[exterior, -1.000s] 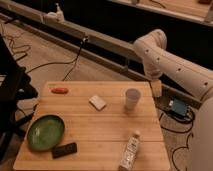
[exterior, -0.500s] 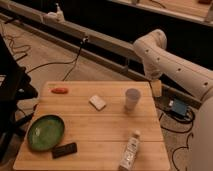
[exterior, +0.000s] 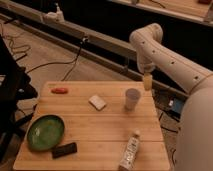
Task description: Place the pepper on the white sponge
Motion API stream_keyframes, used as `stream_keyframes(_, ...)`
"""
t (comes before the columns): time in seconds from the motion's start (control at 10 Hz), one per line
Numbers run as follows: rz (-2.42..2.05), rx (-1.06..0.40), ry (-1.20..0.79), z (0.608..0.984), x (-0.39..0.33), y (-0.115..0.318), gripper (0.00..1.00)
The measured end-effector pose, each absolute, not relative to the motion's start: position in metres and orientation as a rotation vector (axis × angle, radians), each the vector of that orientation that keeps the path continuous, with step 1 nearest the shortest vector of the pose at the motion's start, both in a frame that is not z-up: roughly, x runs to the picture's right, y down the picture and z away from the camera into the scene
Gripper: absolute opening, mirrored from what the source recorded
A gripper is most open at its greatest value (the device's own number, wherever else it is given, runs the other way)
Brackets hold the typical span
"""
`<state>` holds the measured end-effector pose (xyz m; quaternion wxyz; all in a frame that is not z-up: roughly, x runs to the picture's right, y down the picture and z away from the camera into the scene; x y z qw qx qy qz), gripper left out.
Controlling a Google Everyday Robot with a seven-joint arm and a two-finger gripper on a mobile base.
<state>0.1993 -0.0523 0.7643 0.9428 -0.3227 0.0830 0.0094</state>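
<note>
Gripper point(exterior: 147, 83) hangs at far right edge of table point(exterior: 100, 131), just behind cup point(exterior: 132, 98); its state can't be told. Pepper point(exterior: 59, 90) lies far left, apart from sponge point(exterior: 97, 102).

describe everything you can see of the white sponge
The white sponge is a cream-white rectangular block lying flat and askew on the wooden table, near its far middle. Nothing rests on it; only the table touches it. The pepper lies apart on the picture's left, the paper cup on the right. The pincer hangs over the table's far right edge, clear of it.
</note>
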Motion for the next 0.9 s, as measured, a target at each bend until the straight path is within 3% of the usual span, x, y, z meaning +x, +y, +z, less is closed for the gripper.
stream_keyframes(0.4, -0.015, -0.531, -0.109, 0.76, 0.047, -0.104, 0.8)
stream_keyframes(0.9, 0.001, -0.528, -0.121, 0.76, 0.044, -0.107, 0.8)
